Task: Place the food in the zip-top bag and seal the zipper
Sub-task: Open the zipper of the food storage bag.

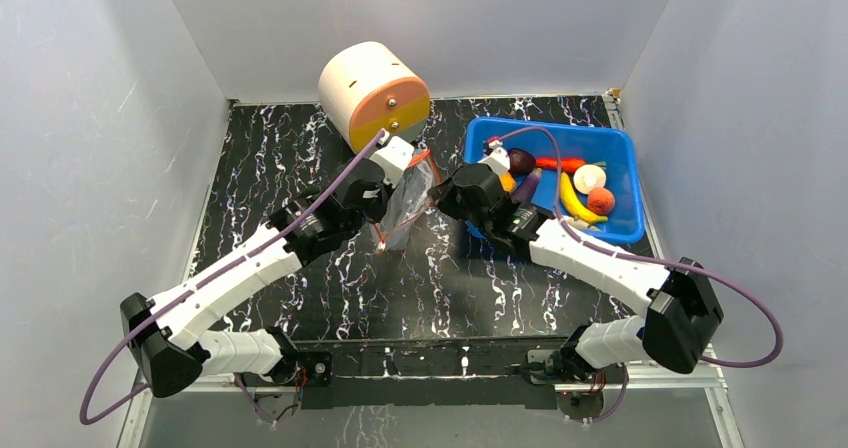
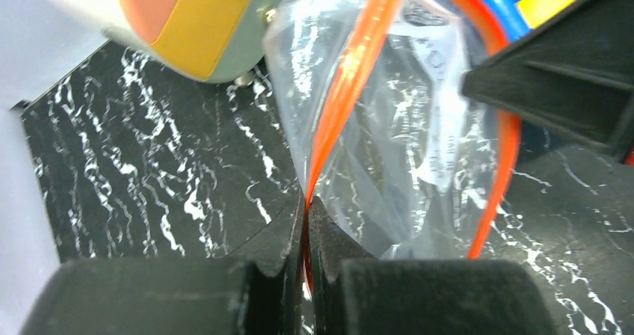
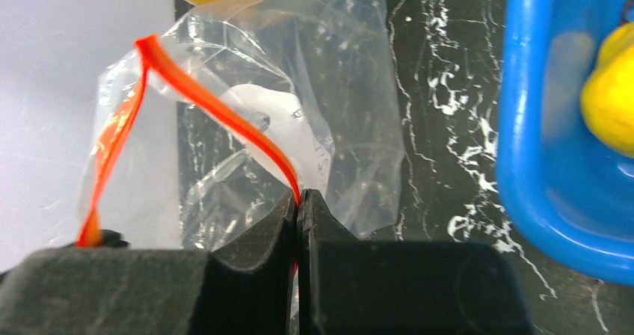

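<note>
- Our left gripper (image 2: 306, 219) clamps one side of the bag's (image 2: 404, 125) zipper (image 2: 351, 73).
- Our right gripper (image 3: 299, 200) pinches the other, so we can spread the mouth for the food (image 1: 572, 198).

1 zip-top bag (image 1: 405, 206) with 1 red-orange zipper (image 3: 224, 107). 1 blue bin (image 1: 625, 148). 1 cream-and-orange cylinder (image 1: 365, 83).

8 food pieces show:
- 1 banana (image 1: 572, 201)
- 1 carrot (image 1: 560, 164)
- 1 eggplant (image 1: 528, 184)
- 1 maroon round piece (image 1: 520, 160)
- 1 white round piece (image 1: 589, 178)
- 1 red round piece (image 1: 600, 200)
- 1 yellow piece (image 1: 508, 181), partly hidden
- 1 pale piece below the banana

2 pincers: left pincer (image 2: 306, 223), right pincer (image 3: 299, 204).
</note>
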You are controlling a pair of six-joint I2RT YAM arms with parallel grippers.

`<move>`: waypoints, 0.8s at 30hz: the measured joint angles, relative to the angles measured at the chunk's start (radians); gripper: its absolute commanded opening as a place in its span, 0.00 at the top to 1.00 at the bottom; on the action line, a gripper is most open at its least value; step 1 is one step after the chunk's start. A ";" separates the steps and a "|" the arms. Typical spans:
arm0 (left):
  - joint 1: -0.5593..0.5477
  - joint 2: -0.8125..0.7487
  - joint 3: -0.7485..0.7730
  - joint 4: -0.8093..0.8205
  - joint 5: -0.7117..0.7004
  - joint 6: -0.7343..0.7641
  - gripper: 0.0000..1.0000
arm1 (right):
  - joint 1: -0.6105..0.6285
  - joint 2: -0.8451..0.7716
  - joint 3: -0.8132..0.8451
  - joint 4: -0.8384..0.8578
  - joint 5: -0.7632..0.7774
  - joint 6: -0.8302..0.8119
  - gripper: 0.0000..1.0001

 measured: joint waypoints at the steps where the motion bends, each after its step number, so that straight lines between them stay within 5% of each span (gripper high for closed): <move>1: 0.000 -0.003 0.000 -0.009 -0.019 0.004 1.00 | 0.000 -0.006 -0.010 -0.008 0.005 -0.005 1.00; 9: 0.000 -0.026 0.000 -0.042 -0.156 -0.010 1.00 | -0.002 -0.027 -0.053 -0.027 -0.068 -0.006 1.00; 16: 0.000 -0.051 -0.019 -0.013 -0.251 0.038 1.00 | -0.002 -0.011 -0.037 0.044 -0.236 -0.080 0.62; 24: 0.000 -0.130 -0.126 0.101 -0.318 0.167 1.00 | -0.009 -0.014 0.010 0.074 -0.331 -0.278 0.41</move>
